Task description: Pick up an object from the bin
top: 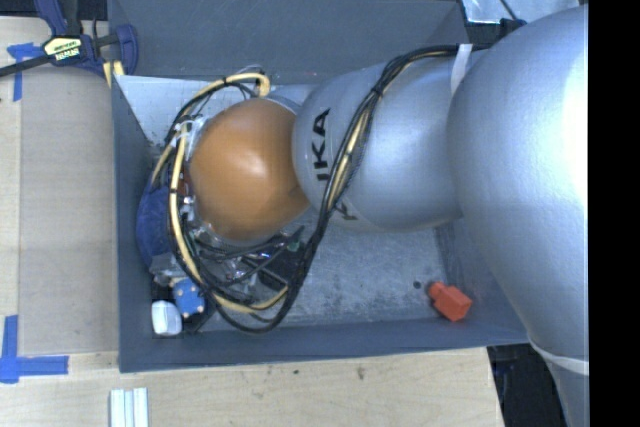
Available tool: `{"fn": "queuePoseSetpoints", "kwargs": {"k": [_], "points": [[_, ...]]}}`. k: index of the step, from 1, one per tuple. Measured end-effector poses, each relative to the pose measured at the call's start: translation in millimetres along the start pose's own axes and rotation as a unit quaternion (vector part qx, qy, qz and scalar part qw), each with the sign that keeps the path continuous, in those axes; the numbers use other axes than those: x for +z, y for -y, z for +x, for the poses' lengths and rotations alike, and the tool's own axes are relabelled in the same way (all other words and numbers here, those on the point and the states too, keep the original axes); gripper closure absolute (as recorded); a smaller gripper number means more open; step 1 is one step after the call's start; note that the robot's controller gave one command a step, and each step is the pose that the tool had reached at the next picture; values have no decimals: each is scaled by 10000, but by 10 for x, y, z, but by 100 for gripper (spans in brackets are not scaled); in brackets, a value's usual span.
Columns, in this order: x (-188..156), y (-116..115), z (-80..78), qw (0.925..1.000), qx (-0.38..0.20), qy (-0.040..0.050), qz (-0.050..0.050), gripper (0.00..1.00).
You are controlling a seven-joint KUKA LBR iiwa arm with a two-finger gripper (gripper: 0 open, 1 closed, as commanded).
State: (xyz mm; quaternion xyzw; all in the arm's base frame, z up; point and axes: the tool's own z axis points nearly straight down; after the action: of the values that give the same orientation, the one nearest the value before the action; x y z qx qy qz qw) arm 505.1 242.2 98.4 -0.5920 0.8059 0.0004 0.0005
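At view-left end of bin | claw beside blue obj & white cap | open/shut: can't tell | red block well apart

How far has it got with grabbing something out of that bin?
Done: the arm is down in the left end of the bin. In hand: its gripper sits low beside a blue cloth-like thing and a small white and blue piece; whether it grips anything is hidden. Left: lifting something out. The orange block at the lower right lies apart, untouched.
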Motion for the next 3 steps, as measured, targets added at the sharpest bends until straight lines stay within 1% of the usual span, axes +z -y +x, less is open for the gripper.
{"fn": "queuePoseSetpoints", "kwargs": {"k": [1,2,3], "points": [[275,62,668,9965,-832,-11,-4,0],[266,58,650,9965,-833,-1,-1,100],[286,487,941,9249,-3801,8,-19,100]]}}
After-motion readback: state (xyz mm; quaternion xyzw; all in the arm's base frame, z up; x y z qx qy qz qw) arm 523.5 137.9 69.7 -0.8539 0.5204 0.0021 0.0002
